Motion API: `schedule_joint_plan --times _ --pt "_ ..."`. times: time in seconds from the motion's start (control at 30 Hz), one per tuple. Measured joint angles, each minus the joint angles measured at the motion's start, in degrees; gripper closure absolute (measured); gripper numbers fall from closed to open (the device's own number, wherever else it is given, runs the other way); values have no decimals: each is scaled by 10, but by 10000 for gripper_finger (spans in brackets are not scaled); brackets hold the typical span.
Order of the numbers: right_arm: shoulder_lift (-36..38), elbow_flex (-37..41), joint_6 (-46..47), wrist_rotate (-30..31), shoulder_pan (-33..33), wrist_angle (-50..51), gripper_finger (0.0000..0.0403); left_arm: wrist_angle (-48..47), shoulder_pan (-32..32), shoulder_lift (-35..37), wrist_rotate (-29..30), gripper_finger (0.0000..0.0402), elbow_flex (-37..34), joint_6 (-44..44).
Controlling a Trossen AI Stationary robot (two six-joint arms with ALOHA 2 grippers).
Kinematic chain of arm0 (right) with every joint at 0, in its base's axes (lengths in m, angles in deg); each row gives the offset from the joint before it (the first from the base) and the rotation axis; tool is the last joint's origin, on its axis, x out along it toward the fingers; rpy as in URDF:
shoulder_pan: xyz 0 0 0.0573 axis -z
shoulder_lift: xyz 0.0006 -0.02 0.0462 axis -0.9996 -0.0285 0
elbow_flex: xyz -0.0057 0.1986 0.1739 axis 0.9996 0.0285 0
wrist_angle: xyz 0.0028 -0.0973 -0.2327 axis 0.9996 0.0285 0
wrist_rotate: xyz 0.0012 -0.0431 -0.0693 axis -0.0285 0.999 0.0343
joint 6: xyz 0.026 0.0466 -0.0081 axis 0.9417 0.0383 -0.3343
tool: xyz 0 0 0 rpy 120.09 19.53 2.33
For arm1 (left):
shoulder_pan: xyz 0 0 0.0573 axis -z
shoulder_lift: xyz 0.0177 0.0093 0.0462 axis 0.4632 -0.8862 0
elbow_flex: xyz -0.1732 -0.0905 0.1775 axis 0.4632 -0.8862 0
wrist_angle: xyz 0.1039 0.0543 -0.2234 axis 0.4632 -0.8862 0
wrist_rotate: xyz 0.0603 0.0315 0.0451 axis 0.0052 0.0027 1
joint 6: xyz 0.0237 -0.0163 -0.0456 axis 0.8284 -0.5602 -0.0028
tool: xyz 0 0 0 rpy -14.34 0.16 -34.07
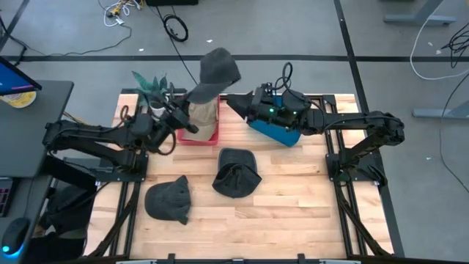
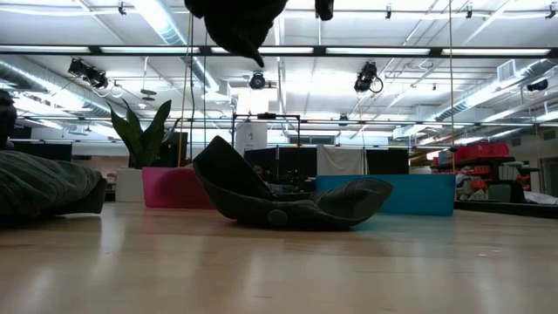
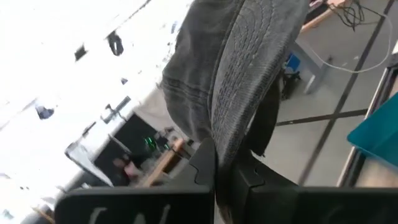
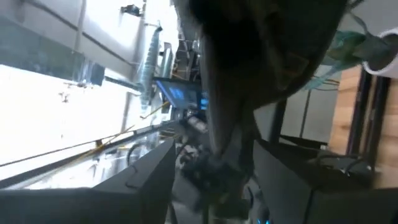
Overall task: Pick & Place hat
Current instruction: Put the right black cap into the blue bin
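Observation:
A dark grey hat (image 1: 218,70) is raised high above the red bin (image 1: 198,136); in the low view it hangs at the top edge (image 2: 235,22). My left gripper (image 1: 190,101) points sideways at it and is shut on it (image 3: 214,171). My right gripper (image 1: 229,101) is open beside the hat's lower part. In its wrist view its fingers (image 4: 155,177) stand on either side of the dark cloth (image 4: 236,93). Two more grey hats lie on the table, one in the middle (image 1: 237,173) (image 2: 288,199) and one near the left (image 1: 168,199) (image 2: 44,185). My left gripper pinches the hat's stitched brim edge (image 3: 227,124) between its two fingers, coming from the side and pointing level. The hat stands above the fingers, lifted clear of the bin and table. My right gripper has cloth between its spread fingers; I cannot tell whether they touch it.
The red bin holds a beige hat (image 1: 207,114). A blue bin (image 1: 277,132) (image 2: 392,194) sits under my right arm, and a potted plant (image 1: 150,84) (image 2: 144,139) stands at the far left. Bare wood (image 1: 293,205) spreads across the near half of the table.

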Motion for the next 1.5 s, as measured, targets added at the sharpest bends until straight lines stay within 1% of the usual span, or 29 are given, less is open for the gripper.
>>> schedule_joint_plan --times 0.13,0.23,0.4,0.57,0.63,0.7,0.8,0.87,0.97,1.0,1.17,1.5 --pt "-9 0 19 5 1 -2 186 54 16 -40 6 391 0 79" --pt "-18 0 21 5 1 -4 186 66 18 -63 20 391 0 108" --pt "-30 0 32 12 1 -18 186 67 23 -83 22 390 1 109" --pt "-40 0 32 25 2 -33 186 66 26 -87 19 390 1 99" --pt "-42 0 32 25 3 -34 191 64 26 -87 16 391 1 97" --pt "-44 0 32 24 5 -35 204 63 26 -87 15 391 1 90" --pt "-44 0 31 25 7 -35 247 63 26 -88 12 385 1 71" --pt "-44 0 23 27 8 -33 291 64 26 -88 11 380 1 50" --pt "-44 0 -6 24 15 -32 369 66 26 -87 12 376 1 19" --pt "-44 0 -18 20 19 -32 384 66 26 -87 14 375 1 10" --pt "-45 0 -46 -8 30 -35 393 64 26 -87 16 372 1 -38" --pt "-45 0 -65 -30 49 -39 399 60 25 -88 12 369 1 -224"
